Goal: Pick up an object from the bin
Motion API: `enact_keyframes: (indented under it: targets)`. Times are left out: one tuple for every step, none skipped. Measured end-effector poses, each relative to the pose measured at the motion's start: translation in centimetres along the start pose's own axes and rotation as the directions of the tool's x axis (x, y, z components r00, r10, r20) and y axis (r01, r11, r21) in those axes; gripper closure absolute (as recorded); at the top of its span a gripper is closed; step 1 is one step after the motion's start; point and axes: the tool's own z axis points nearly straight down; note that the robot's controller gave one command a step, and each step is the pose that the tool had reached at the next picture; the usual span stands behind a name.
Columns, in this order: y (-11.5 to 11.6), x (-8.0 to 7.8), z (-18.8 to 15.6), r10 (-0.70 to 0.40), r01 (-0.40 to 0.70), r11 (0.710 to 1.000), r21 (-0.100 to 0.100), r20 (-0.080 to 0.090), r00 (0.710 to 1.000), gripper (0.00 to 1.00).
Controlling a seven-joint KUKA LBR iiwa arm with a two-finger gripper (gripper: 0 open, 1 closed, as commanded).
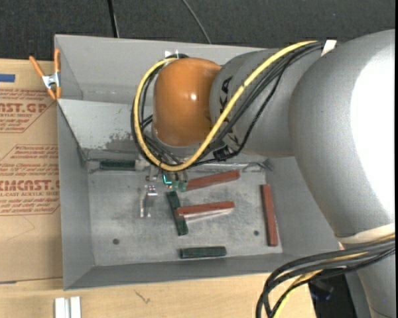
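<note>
My gripper [148,204] hangs low over the left middle of the bin floor, under the arm's orange cover. Just to its right a dark green stick [177,214] lies slanted, its upper end close beside the gripper. A red-brown stick [206,209] lies across the green stick's middle, pointing right. Another red-brown stick [213,179] lies a little further back, its left end under the wrist. Nothing shows in the gripper's hold.
A dark green stick [117,165] lies at the back left by the wall, another [202,252] along the front wall. A red-brown stick [270,214] lies lengthwise at the right. The arm covers the bin's back right.
</note>
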Motion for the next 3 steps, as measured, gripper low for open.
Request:
enact_keyframes:
  targets:
    - [-0.1,-0.2,-0.5,0.001,-0.001,1.000,-0.001,0.007,1.000,0.00]
    - [-6.2,-0.1,-1.0,0.019,-0.019,1.000,-0.001,0.007,1.000,0.00]
    - [-6.6,0.0,3.3,-0.195,0.195,0.981,0.003,0.010,0.981,0.00]
